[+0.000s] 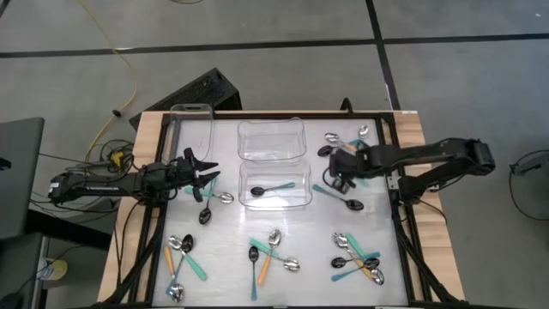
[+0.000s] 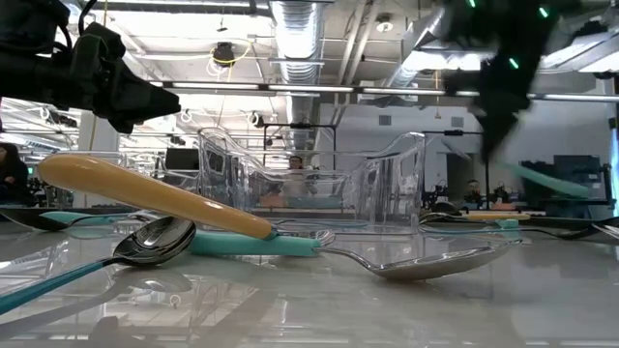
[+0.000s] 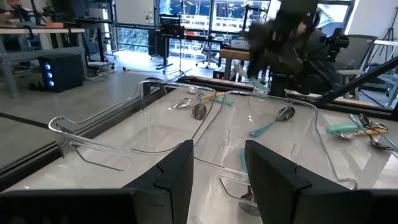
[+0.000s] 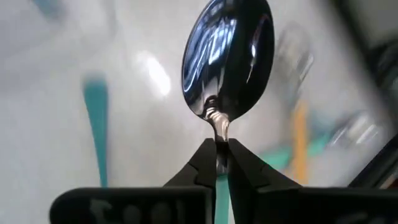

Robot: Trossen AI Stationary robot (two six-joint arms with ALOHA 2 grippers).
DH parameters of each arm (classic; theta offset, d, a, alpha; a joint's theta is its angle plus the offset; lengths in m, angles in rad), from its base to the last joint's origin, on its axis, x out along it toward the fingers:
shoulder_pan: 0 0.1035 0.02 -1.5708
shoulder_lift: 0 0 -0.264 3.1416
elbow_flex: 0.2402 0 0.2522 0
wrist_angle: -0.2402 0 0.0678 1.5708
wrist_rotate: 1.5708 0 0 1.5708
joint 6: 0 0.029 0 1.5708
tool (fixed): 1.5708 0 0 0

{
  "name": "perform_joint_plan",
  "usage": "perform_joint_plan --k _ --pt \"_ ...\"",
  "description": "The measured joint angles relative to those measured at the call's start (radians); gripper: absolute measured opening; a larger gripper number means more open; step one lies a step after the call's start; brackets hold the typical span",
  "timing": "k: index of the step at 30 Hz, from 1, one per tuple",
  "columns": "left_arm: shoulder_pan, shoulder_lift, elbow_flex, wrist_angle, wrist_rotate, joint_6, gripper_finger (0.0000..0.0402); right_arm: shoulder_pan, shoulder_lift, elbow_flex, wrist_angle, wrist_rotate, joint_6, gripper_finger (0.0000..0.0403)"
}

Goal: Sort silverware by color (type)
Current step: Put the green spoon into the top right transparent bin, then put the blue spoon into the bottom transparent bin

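A spoon with a dark, shiny bowl (image 4: 229,59) is pinched by its neck between the fingers of the right gripper (image 4: 221,155), which are clamped tight on it; the bowl stands out past the fingertips, clear of the table. In the high view this right gripper (image 1: 340,163) sits over the right part of the table, just right of the two middle clear tubs, with loose spoons (image 1: 343,142) on its far side and a black-bowled, teal-handled spoon (image 1: 340,198) on its near side.

The step in hand looks like a pick just secured. Next comes carrying the spoon left to the tub of its kind. The near tub (image 1: 274,202) already holds one black-bowled teal spoon (image 1: 273,188); the far tub (image 1: 271,125) looks empty. The held spoon's handle colour is teal, but which tub suits it cannot be told.

The left gripper (image 1: 204,170) waits at the table's left, its jaws parted and holding nothing, near a third tub (image 1: 191,112). More clusters of spoons (image 1: 356,262) lie along the near edge, unsorted.
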Motion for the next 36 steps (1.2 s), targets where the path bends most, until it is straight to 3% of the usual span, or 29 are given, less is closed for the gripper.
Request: perform_joint_plan --k 5,9,12,16,25,30,36 --pt "0.000 0.000 0.000 0.000 -0.001 0.000 0.0130 -0.038 0.061 0.175 0.297 0.107 -0.410 0.0041" --pt "0.000 0.000 0.000 0.000 -0.002 -0.017 0.0130 -0.085 0.177 0.278 0.644 0.031 -0.796 0.0042" --pt "0.000 0.000 0.000 0.012 -0.003 -0.039 0.0130 -0.130 0.304 0.388 0.722 -0.055 -0.921 0.0042" --pt "0.000 0.001 0.000 0.013 0.002 -0.089 0.0130 -0.182 0.494 0.562 0.633 -0.137 -0.944 0.0042" --pt "0.000 0.000 0.000 -0.009 0.006 -0.099 0.0130 -0.206 0.839 0.924 0.257 -0.177 -0.858 0.0050" --pt "0.000 0.000 0.000 -0.010 0.006 -0.093 0.0130 -0.206 0.918 1.024 0.160 -0.177 -0.846 0.0087" --pt "0.000 0.000 0.000 -0.011 0.006 -0.091 0.0130 -0.211 0.883 1.060 0.090 -0.176 -0.804 0.0163"
